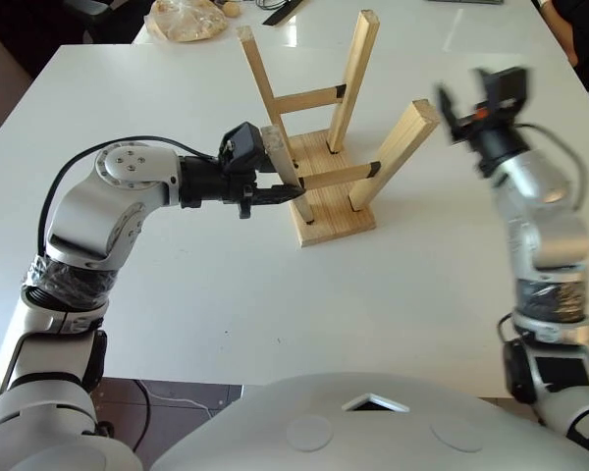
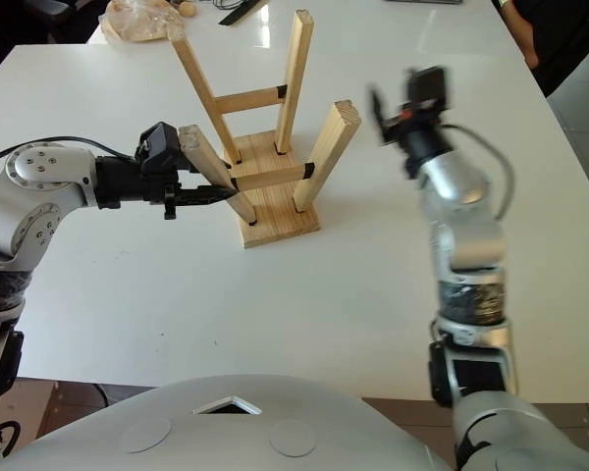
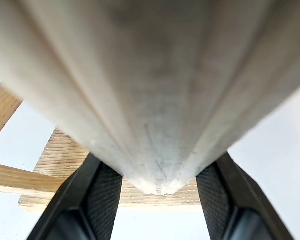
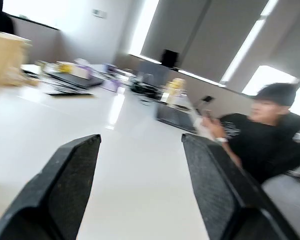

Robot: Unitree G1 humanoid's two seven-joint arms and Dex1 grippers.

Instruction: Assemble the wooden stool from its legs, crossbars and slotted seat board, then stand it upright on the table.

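1. Well, the pale wooden stool (image 1: 324, 186) sat upside down on the white table (image 1: 226, 314). Its slotted seat board (image 1: 339, 228) lay flat on the surface, with 4 square legs pointing up and 2 dark-tipped crossbars (image 1: 339, 177) tying them in pairs.
2. The left gripper (image 1: 287, 194) was clamped across the near-left leg (image 1: 278, 152), close to where a crossbar met it. Its wrist view showed the black pads (image 3: 102, 200) hugging both sides of the wood.
3. The right gripper (image 1: 479, 95) hung in the air near the top of the near-right leg (image 1: 402, 147), apart from it. Its jaws were spread wide with nothing between the pads (image 4: 70, 185).
4. Assembly looked done, so I judged the flip to be what was left, and that was where the trouble lay.
5. Only 1 leg was gripped. Lifting or turning from that hold would lever hard on a single joint, so the leg could pull out of its slot or the stool could swing round in the pads.
6. The near-right leg leaned outward more than its neighbours. That hinted at a loose fit, and a loose leg could drop out partway through the turn.
7. If the right gripper came in carelessly, it could clip that leaning top and shove the whole frame sideways against the left hold.
8. If the stool came down on uneven legs, it could rock and topple.
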